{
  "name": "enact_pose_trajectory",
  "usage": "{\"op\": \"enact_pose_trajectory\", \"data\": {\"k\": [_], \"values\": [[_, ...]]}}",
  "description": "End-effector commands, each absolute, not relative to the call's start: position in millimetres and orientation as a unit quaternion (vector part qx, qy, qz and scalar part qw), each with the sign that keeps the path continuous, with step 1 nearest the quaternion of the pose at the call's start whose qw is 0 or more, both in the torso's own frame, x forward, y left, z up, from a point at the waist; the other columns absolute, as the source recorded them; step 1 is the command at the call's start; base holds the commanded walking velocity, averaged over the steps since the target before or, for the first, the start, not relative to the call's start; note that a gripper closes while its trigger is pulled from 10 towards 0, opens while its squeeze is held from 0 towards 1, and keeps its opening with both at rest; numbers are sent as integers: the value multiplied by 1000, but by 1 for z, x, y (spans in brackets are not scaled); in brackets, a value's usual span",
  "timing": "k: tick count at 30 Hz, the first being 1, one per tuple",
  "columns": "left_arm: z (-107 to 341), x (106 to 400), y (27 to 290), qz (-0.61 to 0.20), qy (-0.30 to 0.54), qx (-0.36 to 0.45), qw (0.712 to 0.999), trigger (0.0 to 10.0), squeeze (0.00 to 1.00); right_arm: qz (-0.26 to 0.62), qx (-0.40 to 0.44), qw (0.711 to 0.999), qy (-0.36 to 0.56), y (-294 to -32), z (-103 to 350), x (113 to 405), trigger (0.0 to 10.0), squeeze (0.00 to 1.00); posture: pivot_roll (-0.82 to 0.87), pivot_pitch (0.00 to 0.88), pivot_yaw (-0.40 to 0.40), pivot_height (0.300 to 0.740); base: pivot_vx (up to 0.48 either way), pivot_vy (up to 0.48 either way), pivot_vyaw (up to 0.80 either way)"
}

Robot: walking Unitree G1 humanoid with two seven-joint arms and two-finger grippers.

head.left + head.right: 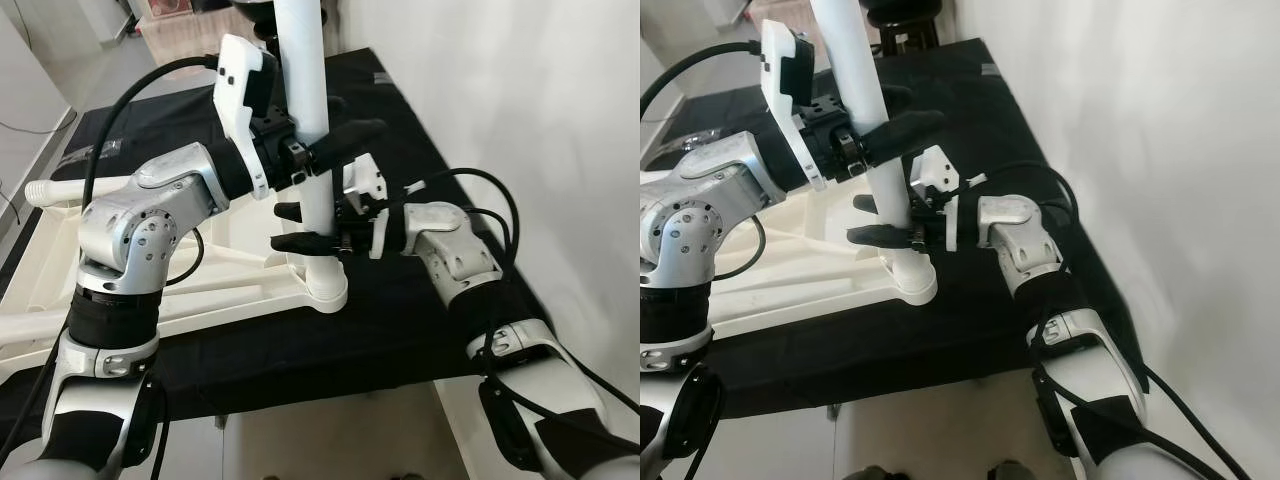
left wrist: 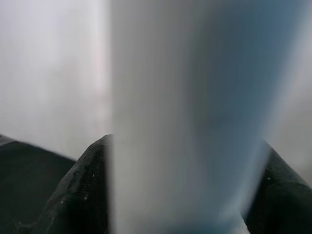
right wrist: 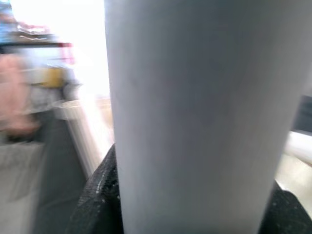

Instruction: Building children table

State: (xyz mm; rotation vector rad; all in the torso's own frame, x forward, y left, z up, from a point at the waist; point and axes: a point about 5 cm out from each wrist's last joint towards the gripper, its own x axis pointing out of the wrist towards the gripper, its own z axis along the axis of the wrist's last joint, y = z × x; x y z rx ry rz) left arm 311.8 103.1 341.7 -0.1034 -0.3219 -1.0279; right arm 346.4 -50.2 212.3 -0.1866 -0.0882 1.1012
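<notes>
In corner socket [image 1: 328, 290]: upright leg [image 1: 305, 90] | left claw [image 1: 318, 142], right claw [image 1: 300, 226] clamping it

A black cloth [image 1: 420, 320] covers the desk before me, a white wall [image 1: 520, 90] to my right; far off, perhaps a crate [image 1: 185, 30].

Soft daylight fills the room, bright and even. Both head views are sharp. The wrist views are blurred, the white leg [image 2: 185, 117] far too close, background glare washed out.
</notes>
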Motion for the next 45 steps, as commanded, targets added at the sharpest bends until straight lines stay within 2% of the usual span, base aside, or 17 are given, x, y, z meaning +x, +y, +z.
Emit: {"op": "enact_pose_trajectory", "data": {"k": [1,2,4,9,11,22,23,24,25,27,28,32,35,36,37,38,45], "values": [[345,312,102,-488,-157,-48,857,10000,0,511,-109,851,43,-32,173,335,0,0,-61,154,94,740,0,0,0],[344,315,105,-481,-152,-49,862,10000,0,447,-107,887,46,-30,167,326,0,0,-83,143,100,740,0,0,0],[343,317,106,-478,-146,-47,865,10000,0,412,-108,904,44,-30,165,323,0,0,-78,143,100,740,0,0,0],[340,317,104,-484,-139,-44,863,10000,0,402,-118,907,36,-30,163,327,0,0,-75,139,95,740,0,0,0],[340,316,104,-488,-140,-47,860,0,0,400,-119,908,34,-31,164,328,0,0,-76,137,99,740,0,0,0],[339,317,104,-488,-140,-50,860,0,0,352,-128,926,39,-34,170,319,0,0,-79,131,97,740,0,0,0],[339,318,104,-488,-140,-49,860,0,0,355,-132,925,29,-34,174,321,5804,0,-81,125,97,740,0,0,0],[339,318,104,-488,-141,-49,860,0,0,361,-132,923,19,-34,177,322,10000,0,-81,124,96,740,0,0,0],[339,318,104,-488,-141,-49,860,0,0,361,-132,923,19,-34,177,322,10000,0,-81,124,96,740,0,0,0],[339,318,104,-487,-143,-49,860,0,0,415,-109,903,-22,-32,193,326,10000,94,-80,122,95,740,0,0,0],[339,318,105,-487,-143,-49,860,0,0,443,-104,890,-39,-32,199,327,10000,1000,-82,119,94,740,0,0,0],[339,318,105,-486,-144,-49,861,0,0,472,-96,874,-66,-35,209,333,10000,1000,-84,117,95,740,0,0,0],[339,318,105,-486,-146,-49,860,0,0,542,-87,831,-87,-41,223,338,10000,1000,-81,111,96,740,0,0,0],[339,317,105,-488,-146,-48,859,0,0,582,-93,803,-90,-43,227,338,10000,871,-80,109,97,740,0,0,0],[339,317,105,-488,-146,-48,859,0,0,582,-93,803,-90,-43,227,338,10000,871,-80,109,97,740,0,0,0],[340,317,104,-490,-146,-47,858,0,0,619,-100,775,-85,-43,228,337,10000,0,-77,108,98,740,0,0,0],[339,316,101,-497,-141,-41,855,0,0,690,-101,713,-65,-41,225,343,9608,0,-65,107,108,740,0,0,0]]}}
